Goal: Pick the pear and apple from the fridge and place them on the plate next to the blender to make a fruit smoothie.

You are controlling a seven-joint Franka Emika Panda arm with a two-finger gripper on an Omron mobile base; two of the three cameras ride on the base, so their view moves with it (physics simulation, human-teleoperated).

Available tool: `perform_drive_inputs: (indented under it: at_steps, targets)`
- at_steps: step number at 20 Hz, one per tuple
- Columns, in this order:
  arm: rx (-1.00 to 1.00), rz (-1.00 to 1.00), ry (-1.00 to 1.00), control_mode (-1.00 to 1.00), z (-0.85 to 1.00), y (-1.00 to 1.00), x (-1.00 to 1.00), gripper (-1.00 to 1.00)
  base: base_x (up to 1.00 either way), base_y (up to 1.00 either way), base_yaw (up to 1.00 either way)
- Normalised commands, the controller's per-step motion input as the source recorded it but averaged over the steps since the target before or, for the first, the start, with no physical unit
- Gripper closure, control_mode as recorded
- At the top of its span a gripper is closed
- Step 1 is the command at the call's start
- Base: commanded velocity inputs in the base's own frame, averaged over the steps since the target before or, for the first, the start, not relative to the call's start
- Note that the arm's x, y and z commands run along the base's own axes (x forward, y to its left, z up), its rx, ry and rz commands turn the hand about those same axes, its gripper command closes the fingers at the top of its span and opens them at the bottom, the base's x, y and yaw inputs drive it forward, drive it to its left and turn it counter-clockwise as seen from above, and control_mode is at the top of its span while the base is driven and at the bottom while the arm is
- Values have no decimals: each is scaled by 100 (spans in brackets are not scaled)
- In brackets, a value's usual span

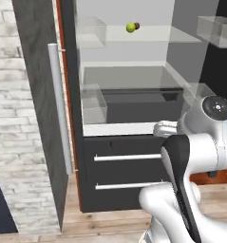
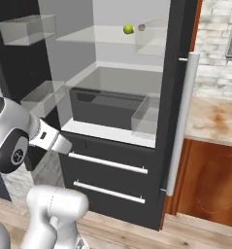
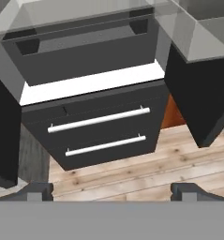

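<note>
From the left base camera, the tall dark-grey fridge (image 1: pixel 134 118) stands with its doors swung open, showing a pale interior, clear glass shelves and clear bins. On an upper glass shelf (image 1: pixel 143 34), high above and beyond the arm, sits a small yellow-green round fruit (image 1: pixel 130 27) with a smaller reddish-brown round fruit (image 1: pixel 137 25) touching its right side; which one is the pear and which the apple cannot be told at this size. The left door (image 1: pixel 41 114) carries a long silver bar handle (image 1: pixel 61 107). Below the pale floor of the cabinet are two black drawers with silver bar pulls (image 1: pixel 128 156). The white arm's elbow and wrist rise at the lower right, in front of the drawers.

From the right base camera, the same yellow-green fruit (image 2: pixel 128 29) lies on the upper shelf with the brownish fruit (image 2: pixel 141 27) just beside it, seen through a clear door bin. The right door's silver bar handle (image 2: pixel 183 121) runs down the dark door edge, and a speckled stone bench (image 2: pixel 214 119) over wooden cabinets lies beyond it. The arm reaches from the lower left towards the drawers.

From the hand camera, the end effector (image 3: pixel 111 192) has its two dark fingertips (image 3: pixel 36 191) set wide apart with nothing between them. Ahead of it are the two black drawers (image 3: pixel 99 131), the white ledge above them, and pale wooden floor (image 3: pixel 146 168) directly below.
</note>
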Motion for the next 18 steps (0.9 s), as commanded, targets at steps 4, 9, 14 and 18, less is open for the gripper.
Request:
perform_drive_inputs:
  at_steps: [4,9,14,18]
  targets:
    - [0,0,0,100,0,0,0,-100,93,0,0]
    - [0,0,0,100,0,0,0,-100,99,0,0]
    - [0,0,0,100,0,0,0,-100,89,0,0]
    - [-1,1,-10,-100,18,0,4,-100,12,0,0]
